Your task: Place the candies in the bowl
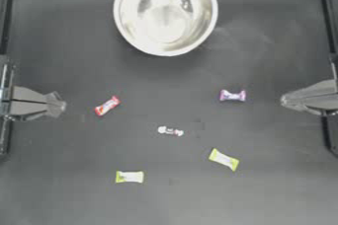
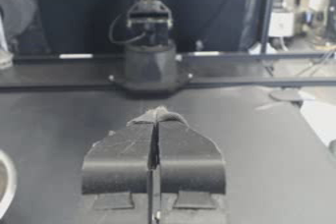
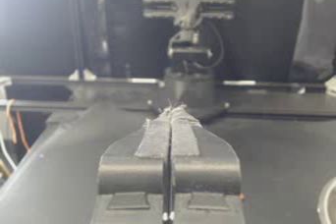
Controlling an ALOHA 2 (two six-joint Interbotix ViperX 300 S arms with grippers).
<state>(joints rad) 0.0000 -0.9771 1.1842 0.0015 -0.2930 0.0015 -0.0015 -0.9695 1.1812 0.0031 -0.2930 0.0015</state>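
you have both arms drawn back at the table's (image 1: pixel 66 46) sides, well away from the bowl (image 1: pixel 165 12), which sits at the far middle edge of the table with nothing inside it that shows from above. your left gripper (image 1: pixel 58 104) rests at the left edge, off to the bowl's left and nearer you, and its wrist view shows the two jaws pressed together with nothing between them. your right gripper (image 1: pixel 285 100) sits at the right edge, mirrored across from the bowl, and its jaws are likewise clenched on nothing.

all five candies lie loose on the table, on the side of the bowl toward you, none touching another. the red-white candy (image 1: pixel 107 105) is below and left of the bowl, the nearest sweet to your left gripper. the purple-white candy (image 1: pixel 232 95) lies below and right of the bowl, the closest one to your right gripper. the whitish candy (image 1: pixel 170 131) sits almost straight down from the bowl's centre, farther off than those two. one yellow-green candy (image 1: pixel 224 159) lies tilted farther still, right of the bowl's centre line, and the other yellow-green candy (image 1: pixel 129 176) is the farthest from the bowl, left of that line.

in the left wrist view a sliver of the bowl's rim shows at the edge.
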